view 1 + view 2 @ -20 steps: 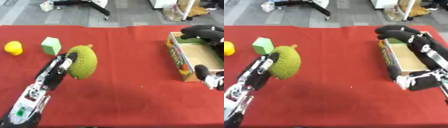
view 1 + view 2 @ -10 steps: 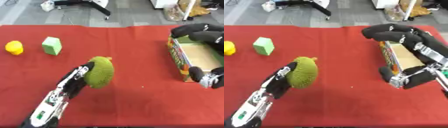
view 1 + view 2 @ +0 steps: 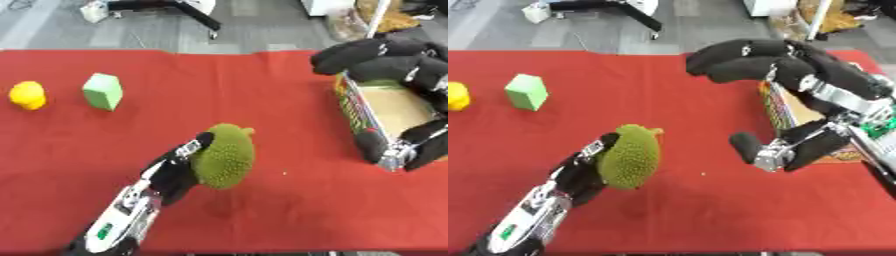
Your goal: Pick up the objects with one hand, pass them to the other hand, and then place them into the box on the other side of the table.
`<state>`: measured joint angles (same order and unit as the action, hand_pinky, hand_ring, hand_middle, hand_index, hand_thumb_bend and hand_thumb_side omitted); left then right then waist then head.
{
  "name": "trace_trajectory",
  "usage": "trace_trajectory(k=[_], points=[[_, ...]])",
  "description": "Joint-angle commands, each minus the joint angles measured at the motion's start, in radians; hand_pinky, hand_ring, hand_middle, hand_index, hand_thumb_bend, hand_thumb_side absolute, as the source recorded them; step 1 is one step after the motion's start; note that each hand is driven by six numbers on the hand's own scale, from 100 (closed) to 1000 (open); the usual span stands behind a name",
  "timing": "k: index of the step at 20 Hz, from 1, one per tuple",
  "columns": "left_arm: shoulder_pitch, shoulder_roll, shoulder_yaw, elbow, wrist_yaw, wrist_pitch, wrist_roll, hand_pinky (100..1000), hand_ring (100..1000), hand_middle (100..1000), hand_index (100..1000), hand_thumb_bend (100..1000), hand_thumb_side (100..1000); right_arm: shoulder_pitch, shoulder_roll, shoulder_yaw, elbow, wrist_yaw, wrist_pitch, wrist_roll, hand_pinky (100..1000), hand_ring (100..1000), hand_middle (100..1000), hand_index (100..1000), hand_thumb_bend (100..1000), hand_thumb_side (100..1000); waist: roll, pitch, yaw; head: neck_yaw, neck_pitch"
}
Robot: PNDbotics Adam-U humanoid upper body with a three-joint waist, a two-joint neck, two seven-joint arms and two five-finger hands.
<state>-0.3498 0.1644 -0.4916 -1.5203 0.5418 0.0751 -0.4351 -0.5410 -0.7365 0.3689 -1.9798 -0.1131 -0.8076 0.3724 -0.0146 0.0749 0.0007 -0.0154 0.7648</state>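
Sitting far left on the red table: a yellow object, rounded, and just beside it a green block, the two close but apart. Coming in from the lower left, the left hand, fingers curled round the spiky green fruit and carrying it near the table's middle, stem end uppermost, well clear of block and yellow piece. Cannot tell from either view whether the fruit touches the cloth. Over on the right, the right hand, spread wide, fingers arched above and thumb below, nothing inside the span. Facing the fruit across a clear gap, no contact. Behind that hand, the box at the table's right edge, open top, pale cardboard floor showing, printed colours along its near wall. Partly masked by the right hand in the right eye view, plainer in the left eye view.
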Motion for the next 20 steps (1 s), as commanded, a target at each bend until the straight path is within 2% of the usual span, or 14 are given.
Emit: trace_trajectory(k=[1,7,12,13,14,18,20], points=[[-0.026,-0.009,-0.01,-0.017,0.032,0.011,-0.01,480,380,356,562,100,718,-0.029,-0.023,0.002,-0.02,0.002,-0.08,0.092,816,925,887,959,100,145,-0.009,0.004,0.001,-0.005,0.005],[-0.043,-0.014,-0.018,-0.034,0.066,0.022,-0.01,482,380,355,561,100,704,-0.05,-0.02,0.027,-0.02,0.033,-0.09,0.123,815,931,864,942,100,162,-0.01,0.003,0.004,-0.009,0.005],[-0.06,0.004,-0.023,-0.061,0.129,0.021,-0.012,485,383,356,562,100,691,-0.057,-0.024,0.042,-0.02,0.034,-0.099,0.136,825,909,814,908,100,166,-0.009,0.004,0.004,-0.007,0.005],[-0.067,0.016,-0.029,-0.07,0.148,0.023,-0.014,487,384,356,562,100,688,-0.062,-0.025,0.047,-0.02,0.027,-0.099,0.142,826,891,781,878,100,167,-0.009,0.004,0.003,-0.006,0.005],[-0.074,0.029,-0.037,-0.081,0.171,0.027,-0.016,489,385,356,562,100,687,-0.068,-0.026,0.052,-0.02,0.017,-0.099,0.15,791,884,761,859,100,171,-0.009,0.004,0.002,-0.007,0.005],[-0.115,0.093,-0.068,-0.138,0.272,0.054,-0.01,496,382,352,561,100,680,-0.099,-0.032,0.084,-0.02,-0.046,-0.099,0.238,729,847,687,777,100,200,-0.011,0.008,0.001,-0.01,0.003],[-0.138,0.116,-0.074,-0.167,0.312,0.068,0.001,498,378,350,559,100,677,-0.113,-0.037,0.096,-0.02,-0.083,-0.099,0.311,728,851,685,773,100,204,-0.012,0.009,0.001,-0.011,0.002]])
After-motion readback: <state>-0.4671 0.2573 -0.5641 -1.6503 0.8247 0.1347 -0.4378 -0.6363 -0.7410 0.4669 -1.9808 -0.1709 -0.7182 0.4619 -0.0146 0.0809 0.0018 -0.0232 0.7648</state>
